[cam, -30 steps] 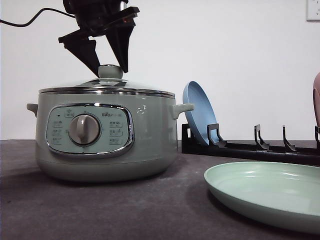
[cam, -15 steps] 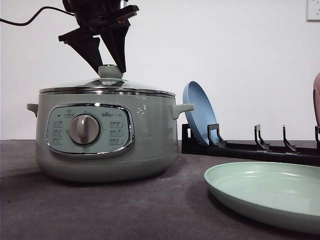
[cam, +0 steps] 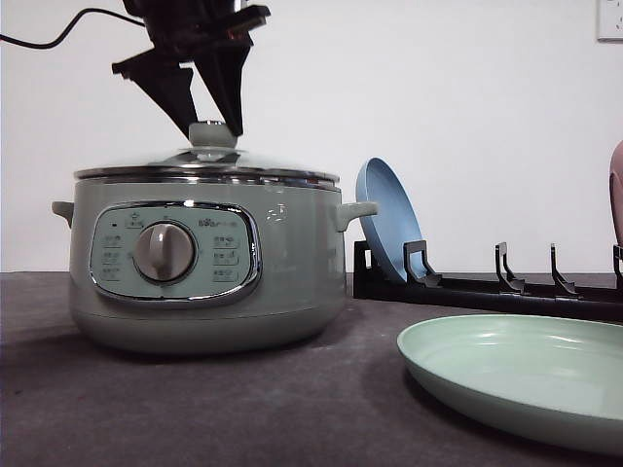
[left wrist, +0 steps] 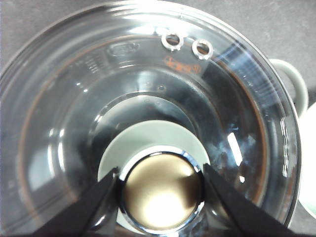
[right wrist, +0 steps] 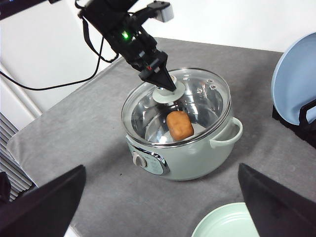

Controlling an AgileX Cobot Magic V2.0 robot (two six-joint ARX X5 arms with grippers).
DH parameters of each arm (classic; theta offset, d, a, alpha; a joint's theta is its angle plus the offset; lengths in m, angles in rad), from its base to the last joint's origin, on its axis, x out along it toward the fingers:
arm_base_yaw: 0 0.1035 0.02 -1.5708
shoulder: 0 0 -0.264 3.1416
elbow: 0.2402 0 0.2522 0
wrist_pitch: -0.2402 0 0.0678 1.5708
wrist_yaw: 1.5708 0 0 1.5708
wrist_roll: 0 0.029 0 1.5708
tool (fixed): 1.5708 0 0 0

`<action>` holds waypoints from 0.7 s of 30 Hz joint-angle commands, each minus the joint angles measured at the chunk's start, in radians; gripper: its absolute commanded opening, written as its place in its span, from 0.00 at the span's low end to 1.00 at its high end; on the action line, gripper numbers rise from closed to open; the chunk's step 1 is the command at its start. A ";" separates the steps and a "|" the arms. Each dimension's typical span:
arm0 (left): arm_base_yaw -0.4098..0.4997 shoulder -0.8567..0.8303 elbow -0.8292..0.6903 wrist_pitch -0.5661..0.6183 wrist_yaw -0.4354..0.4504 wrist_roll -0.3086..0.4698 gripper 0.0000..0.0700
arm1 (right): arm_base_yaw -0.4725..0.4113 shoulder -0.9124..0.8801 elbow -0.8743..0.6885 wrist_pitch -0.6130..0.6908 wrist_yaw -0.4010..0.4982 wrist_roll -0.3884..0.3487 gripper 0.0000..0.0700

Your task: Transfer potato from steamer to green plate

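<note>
The left gripper (cam: 212, 125) is now pinching the lid knob (cam: 212, 134); its fingers were spread wider a second ago, and the lid (cam: 206, 163) is lifting slightly.

The right gripper (right wrist: 158, 197) is standing spread open.

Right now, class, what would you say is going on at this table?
The left gripper has its jaws closed on the lid knob of the steamer, with the glass lid on the pot. The potato lies inside under the lid. The green plate sits bare beside the pot, and the right gripper hangs open above the table.
</note>
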 commanded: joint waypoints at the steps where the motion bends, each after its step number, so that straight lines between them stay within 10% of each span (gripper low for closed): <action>1: -0.004 0.002 0.079 0.006 -0.003 -0.001 0.00 | 0.008 0.005 0.015 0.008 0.000 -0.006 0.89; 21: -0.003 -0.012 0.284 -0.068 -0.003 -0.001 0.00 | 0.008 0.005 0.015 0.008 0.004 -0.005 0.89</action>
